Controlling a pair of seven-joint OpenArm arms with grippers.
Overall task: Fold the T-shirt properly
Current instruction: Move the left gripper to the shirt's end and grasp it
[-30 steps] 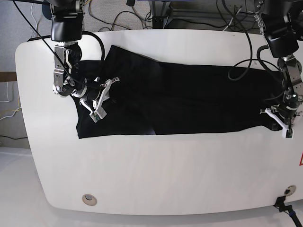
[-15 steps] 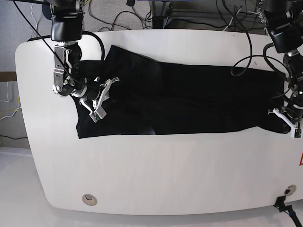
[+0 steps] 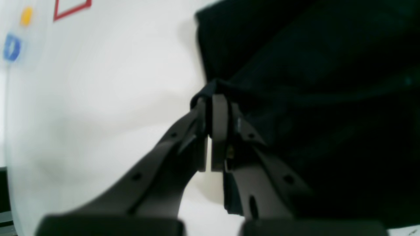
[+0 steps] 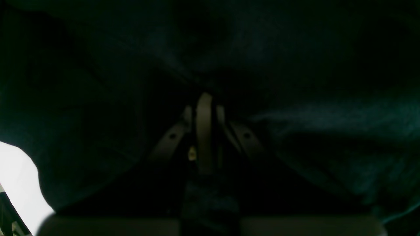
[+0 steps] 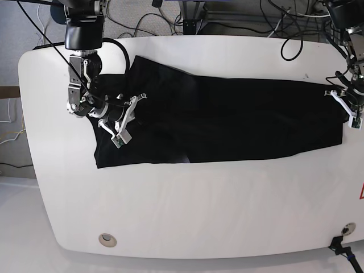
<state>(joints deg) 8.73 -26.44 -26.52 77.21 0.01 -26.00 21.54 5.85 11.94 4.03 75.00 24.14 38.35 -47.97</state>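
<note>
With both sets of fingers pinched shut on cloth, the step looks like stretching the T-shirt (image 5: 227, 119) flat before a fold. Left gripper (image 3: 212, 98) fingers clamp the shirt's edge; bare worktop (image 3: 98, 98) lies to their left in the wrist view, black cloth to their right and beyond. Right gripper (image 4: 204, 98) fingers are closed amid dark cloth on all sides, apparently nipping a bunched fold, though it's too dark to be sure. The shirt lies spread lengthwise across the worktop between the two grips, plain black side up. To do this well: pull evenly, keep both grips low, avoid dragging the whole shirt sideways, watch for wrinkles near the right fingers. No containers in view.
</note>
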